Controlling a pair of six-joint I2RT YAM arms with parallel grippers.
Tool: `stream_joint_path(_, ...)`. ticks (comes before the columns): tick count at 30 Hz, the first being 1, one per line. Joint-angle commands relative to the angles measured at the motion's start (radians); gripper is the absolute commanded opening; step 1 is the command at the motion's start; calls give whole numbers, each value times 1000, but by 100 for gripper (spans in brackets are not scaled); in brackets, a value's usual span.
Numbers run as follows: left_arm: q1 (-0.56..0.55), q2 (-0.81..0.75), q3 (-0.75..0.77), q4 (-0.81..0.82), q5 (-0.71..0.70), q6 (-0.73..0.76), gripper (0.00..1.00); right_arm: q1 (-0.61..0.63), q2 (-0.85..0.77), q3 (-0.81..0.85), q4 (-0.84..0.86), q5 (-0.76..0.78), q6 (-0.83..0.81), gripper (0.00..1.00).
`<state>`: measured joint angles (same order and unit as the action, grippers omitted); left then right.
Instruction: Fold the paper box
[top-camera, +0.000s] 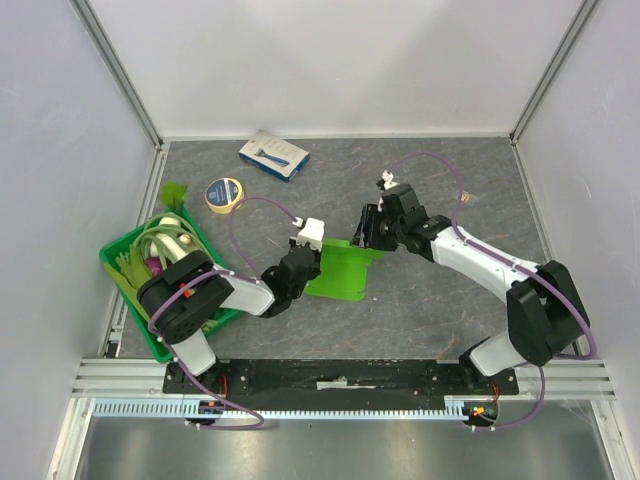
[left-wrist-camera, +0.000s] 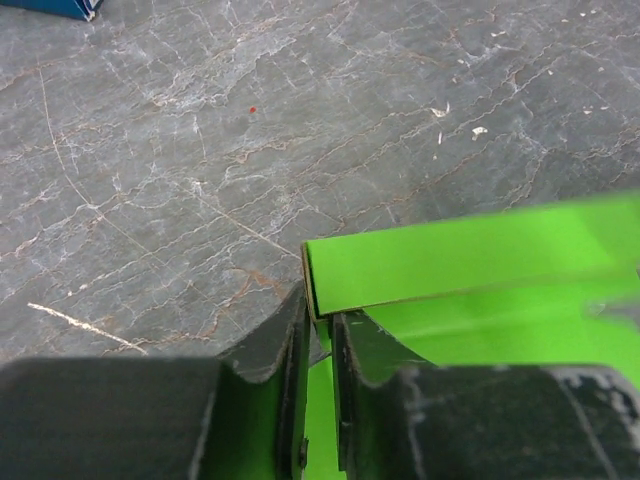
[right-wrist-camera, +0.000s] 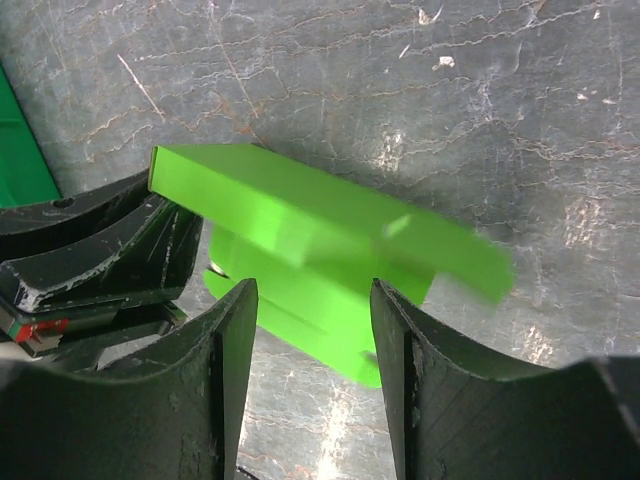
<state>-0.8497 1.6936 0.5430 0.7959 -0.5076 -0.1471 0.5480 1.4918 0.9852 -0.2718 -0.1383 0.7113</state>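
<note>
Although it is only partly folded, the paper box (top-camera: 340, 272) lies at the middle of the table (top-camera: 450, 180), between the two arms, with its base panel flat on the surface and one panel raised and turned over along the far side. Seen from the left wrist, that turned-over panel runs from the fingertips out to the right edge of the view, its cut corner sitting exactly at the slit between the fingers. At the box's left edge, the left gripper (left-wrist-camera: 318, 325) is drawn in to a narrow slit with green card visible inside it, so it reads as pinched on the card. At the far right corner, the right gripper (right-wrist-camera: 312, 290) stands with its fingers (right-wrist-camera: 230, 330) apart; the raised panel crosses the gap beyond them, slanting from upper left to lower right in that view, and is blurred at its right end. Neither finger visibly touches the card. Both hands are at the box, but the free panel lies directly ahead of the right one. The coming fold therefore probably falls to the right gripper, with the left serving as anchor.
</note>
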Motion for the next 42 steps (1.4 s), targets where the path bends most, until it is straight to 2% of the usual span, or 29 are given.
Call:
stream_joint_path(1, -23, 15, 18, 106, -88, 70, 17, 7, 22, 53, -7, 40, -10, 56)
stream_joint_path(7, -52, 32, 21, 134, -169, 116, 2, 21, 44, 66, -15, 51, 2, 54)
stream_joint_path(11, -68, 37, 37, 121, -236, 113, 2, 46, -14, 46, -24, 104, 14, 54)
stream_joint_path(16, -74, 54, 48, 121, -304, 103, 2, 81, -77, 72, -125, 219, -33, 61)
stream_joint_path(25, -84, 46, 55, 85, -341, 77, 2, 98, -64, 24, -52, 206, 31, 57)
stream_joint_path(29, -84, 41, 49, 68, -339, 49, 2, 79, -51, 1, 12, 186, 45, 57)
stream_joint_path(32, -86, 40, 48, 52, -341, 26, 2, 58, -38, -35, 86, 116, 95, 56)
stream_joint_path(42, -89, 28, 46, 22, -350, -6, 2, 27, -38, -100, 143, 103, 132, 53)
